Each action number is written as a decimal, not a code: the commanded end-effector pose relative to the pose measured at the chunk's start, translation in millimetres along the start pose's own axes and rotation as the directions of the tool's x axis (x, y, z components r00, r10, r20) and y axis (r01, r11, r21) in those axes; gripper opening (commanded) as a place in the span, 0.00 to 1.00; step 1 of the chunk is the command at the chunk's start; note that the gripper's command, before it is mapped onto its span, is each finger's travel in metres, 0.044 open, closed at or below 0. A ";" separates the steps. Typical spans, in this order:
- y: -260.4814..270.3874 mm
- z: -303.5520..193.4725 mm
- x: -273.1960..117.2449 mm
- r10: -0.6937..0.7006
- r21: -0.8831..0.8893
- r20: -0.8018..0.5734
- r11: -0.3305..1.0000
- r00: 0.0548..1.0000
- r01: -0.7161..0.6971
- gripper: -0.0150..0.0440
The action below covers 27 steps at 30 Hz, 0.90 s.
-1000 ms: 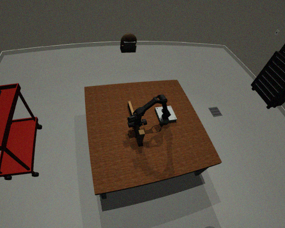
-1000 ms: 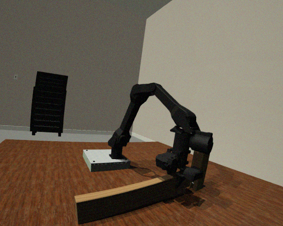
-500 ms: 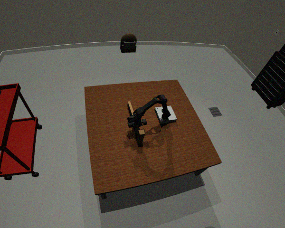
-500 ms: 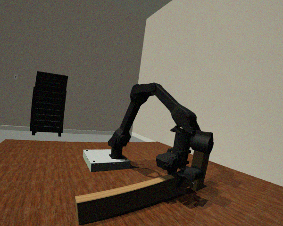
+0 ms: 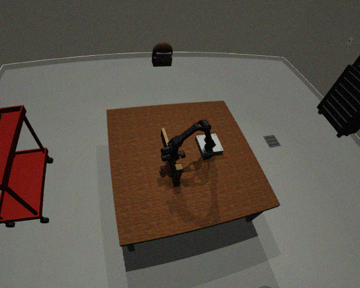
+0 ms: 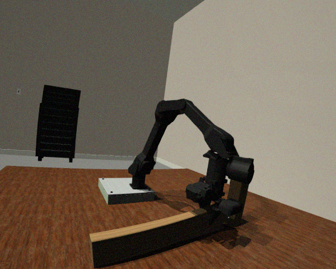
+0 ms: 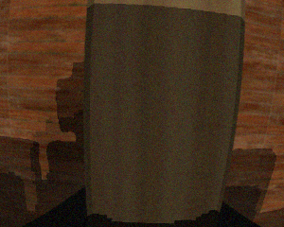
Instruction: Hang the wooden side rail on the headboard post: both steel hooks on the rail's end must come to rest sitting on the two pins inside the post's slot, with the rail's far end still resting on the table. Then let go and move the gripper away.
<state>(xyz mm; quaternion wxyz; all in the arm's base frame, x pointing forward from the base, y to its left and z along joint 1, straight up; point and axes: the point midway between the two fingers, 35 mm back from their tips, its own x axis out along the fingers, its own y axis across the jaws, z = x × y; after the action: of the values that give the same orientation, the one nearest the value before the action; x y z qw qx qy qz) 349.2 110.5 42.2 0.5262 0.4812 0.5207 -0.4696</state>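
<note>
The wooden side rail (image 5: 164, 135) (image 6: 145, 240) (image 7: 161, 113) lies lengthwise, its light top face up. Its far end rests on the table in the exterior view. My gripper (image 5: 173, 157) (image 6: 211, 212) (image 7: 145, 186) points down and is shut on the rail near the end by the post, one finger on each side. The headboard post (image 5: 178, 166) (image 6: 238, 196) stands upright just beyond that end, partly behind the gripper. The hooks, the slot and the pins are hidden, so I cannot tell whether the hooks touch the pins.
The arm's base stands on a white plate (image 5: 218, 144) (image 6: 119, 184) on the brown table (image 5: 143, 210) (image 6: 32, 208), to one side of the rail. The arm arches over to the rail. Shadows of the arm and post fall around the gripper. A red cart (image 5: 25, 186) stands to the left of the table in the top view.
</note>
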 end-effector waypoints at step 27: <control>4.6 -4.6 -2.7 0.011 -0.005 -0.003 1.000 1.000 -0.011 0.25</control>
<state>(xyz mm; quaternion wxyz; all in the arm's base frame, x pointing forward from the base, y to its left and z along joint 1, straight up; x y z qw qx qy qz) 351.7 113.9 43.2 0.5281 0.4810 0.5216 -0.4667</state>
